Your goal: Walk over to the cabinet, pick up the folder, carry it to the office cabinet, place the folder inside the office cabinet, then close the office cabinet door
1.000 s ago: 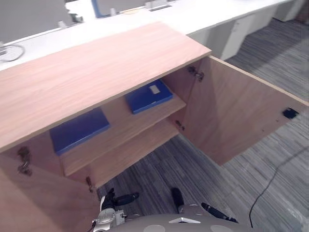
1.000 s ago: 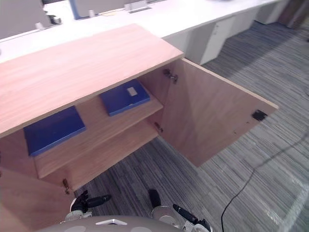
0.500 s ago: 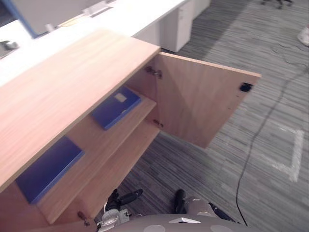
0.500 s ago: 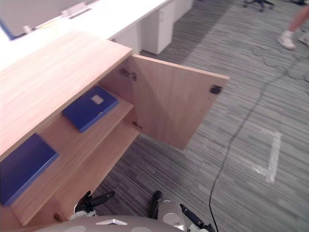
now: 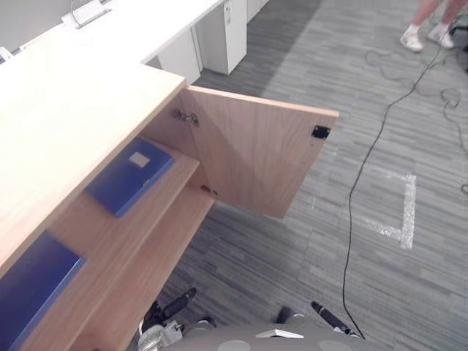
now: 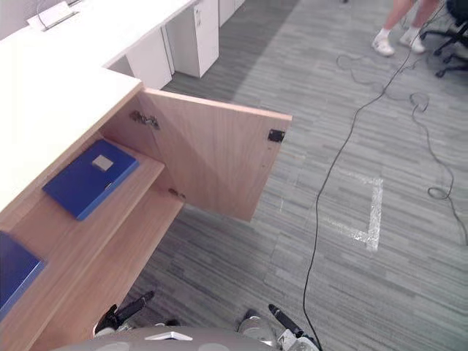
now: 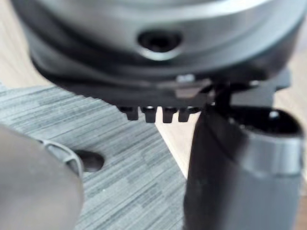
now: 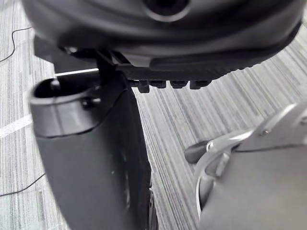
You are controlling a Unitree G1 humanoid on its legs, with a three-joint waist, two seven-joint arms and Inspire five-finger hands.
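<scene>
A wooden cabinet stands on my left with its right door swung wide open. On its upper shelf lies a blue folder with a white label, flat and near the hinge side. A second blue folder rests further left on the same shelf. My left hand hangs low by the cabinet's front, fingers straight and holding nothing. My right hand hangs over the carpet, also open and empty; its thumb shows close up in the right wrist view.
A long white desk with a white drawer unit runs behind the cabinet. Grey striped carpet with white tape marks spreads to the right. A person's legs and shoes stand at the far right, by a chair base.
The whole picture has swung to the right, so the camera has moved: the cabinet now sits at the left edge and more carpet shows. Folders, door and hands keep their places.
</scene>
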